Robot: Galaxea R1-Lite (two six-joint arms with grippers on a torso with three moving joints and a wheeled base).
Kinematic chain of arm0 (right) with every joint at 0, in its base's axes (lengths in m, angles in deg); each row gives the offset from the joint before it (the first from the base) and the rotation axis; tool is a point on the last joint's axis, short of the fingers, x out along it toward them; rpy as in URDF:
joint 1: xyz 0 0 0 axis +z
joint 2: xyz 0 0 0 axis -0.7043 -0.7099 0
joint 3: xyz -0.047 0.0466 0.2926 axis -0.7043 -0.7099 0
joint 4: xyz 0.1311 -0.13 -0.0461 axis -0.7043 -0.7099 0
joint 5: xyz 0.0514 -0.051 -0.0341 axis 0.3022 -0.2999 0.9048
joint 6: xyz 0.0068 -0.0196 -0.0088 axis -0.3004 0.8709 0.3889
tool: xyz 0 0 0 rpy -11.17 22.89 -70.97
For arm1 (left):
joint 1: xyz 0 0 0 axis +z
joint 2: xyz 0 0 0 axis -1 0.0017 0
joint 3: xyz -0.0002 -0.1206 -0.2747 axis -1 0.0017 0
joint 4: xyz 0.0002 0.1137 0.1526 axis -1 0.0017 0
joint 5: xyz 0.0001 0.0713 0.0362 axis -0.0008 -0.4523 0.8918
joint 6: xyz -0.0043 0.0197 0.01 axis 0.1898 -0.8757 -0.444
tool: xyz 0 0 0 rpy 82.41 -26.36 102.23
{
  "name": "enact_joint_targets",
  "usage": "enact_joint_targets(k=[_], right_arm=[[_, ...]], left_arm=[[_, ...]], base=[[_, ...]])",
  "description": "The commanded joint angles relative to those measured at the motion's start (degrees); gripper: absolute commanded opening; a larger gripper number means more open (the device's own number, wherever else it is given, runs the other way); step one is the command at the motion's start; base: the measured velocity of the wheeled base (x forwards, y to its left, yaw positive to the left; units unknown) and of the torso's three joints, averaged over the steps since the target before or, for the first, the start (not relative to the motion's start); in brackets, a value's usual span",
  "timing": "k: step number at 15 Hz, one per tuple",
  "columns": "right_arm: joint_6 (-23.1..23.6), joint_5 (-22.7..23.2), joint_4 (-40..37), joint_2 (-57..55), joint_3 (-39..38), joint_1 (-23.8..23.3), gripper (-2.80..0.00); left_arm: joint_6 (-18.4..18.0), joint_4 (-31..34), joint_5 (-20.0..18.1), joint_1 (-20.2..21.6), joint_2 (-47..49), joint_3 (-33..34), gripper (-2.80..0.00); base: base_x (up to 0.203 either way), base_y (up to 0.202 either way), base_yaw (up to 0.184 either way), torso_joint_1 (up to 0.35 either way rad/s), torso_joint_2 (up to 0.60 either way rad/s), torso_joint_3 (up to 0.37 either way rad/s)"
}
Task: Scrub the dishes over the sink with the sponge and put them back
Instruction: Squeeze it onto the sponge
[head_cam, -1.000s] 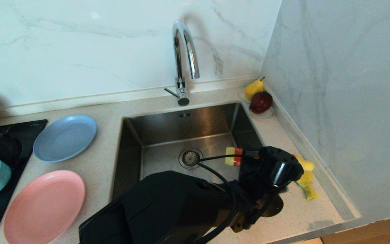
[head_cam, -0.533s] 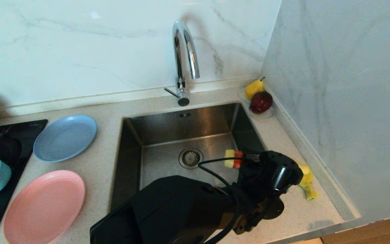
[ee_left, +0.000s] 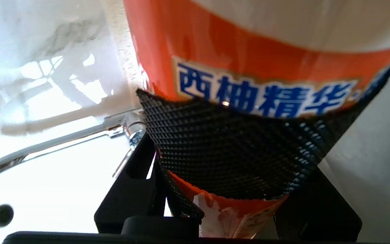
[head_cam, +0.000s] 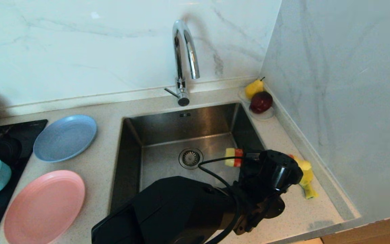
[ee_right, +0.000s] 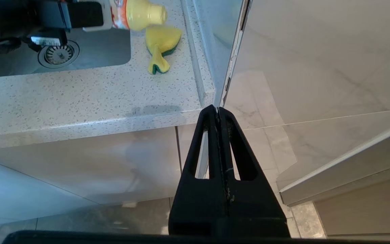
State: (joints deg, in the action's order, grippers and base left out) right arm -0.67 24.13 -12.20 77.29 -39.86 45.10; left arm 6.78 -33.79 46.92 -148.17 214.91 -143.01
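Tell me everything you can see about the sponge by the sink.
The sponge is soft yellow foam with a green scouring layer along one face, bent out of shape: a broad fan-like upper part pinched into a narrow twisted tail. It lies on the speckled counter to the right of the sink, near the wall. In the head view the left arm hides part of it. A yellow-capped orange bottle, held in the left end effector, hangs right beside it; contact cannot be told.

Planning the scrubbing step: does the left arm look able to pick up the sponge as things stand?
Probably not: the left gripper is right beside the sponge, but its jaws are already shut on a detergent bottle, tipped over the sponge.
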Motion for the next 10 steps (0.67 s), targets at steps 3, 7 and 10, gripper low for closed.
enact_joint_targets(k=[3, 7, 10], right_arm=[[0.0, 0.0, 0.0, 0.0, 0.0, 0.0, -2.80], [0.0, 0.0, 0.0, 0.0, 0.0, 0.0, -2.80], [0.0, 0.0, 0.0, 0.0, 0.0, 0.0, -2.80]], left_arm=[[-2.1, -4.1, 0.3, 0.0, -0.8, 1.6, -2.80], [-2.6, -4.5, 0.4, 0.0, -1.3, 4.4, -2.80], [-3.6, -4.5, 0.4, 0.0, -1.3, 4.8, -2.80]], base=[[0.000, 0.000, 0.000, 0.000, 0.00, 0.000], [0.000, 0.000, 0.000, 0.000, 0.00, 0.000], [0.000, 0.000, 0.000, 0.000, 0.00, 0.000]])
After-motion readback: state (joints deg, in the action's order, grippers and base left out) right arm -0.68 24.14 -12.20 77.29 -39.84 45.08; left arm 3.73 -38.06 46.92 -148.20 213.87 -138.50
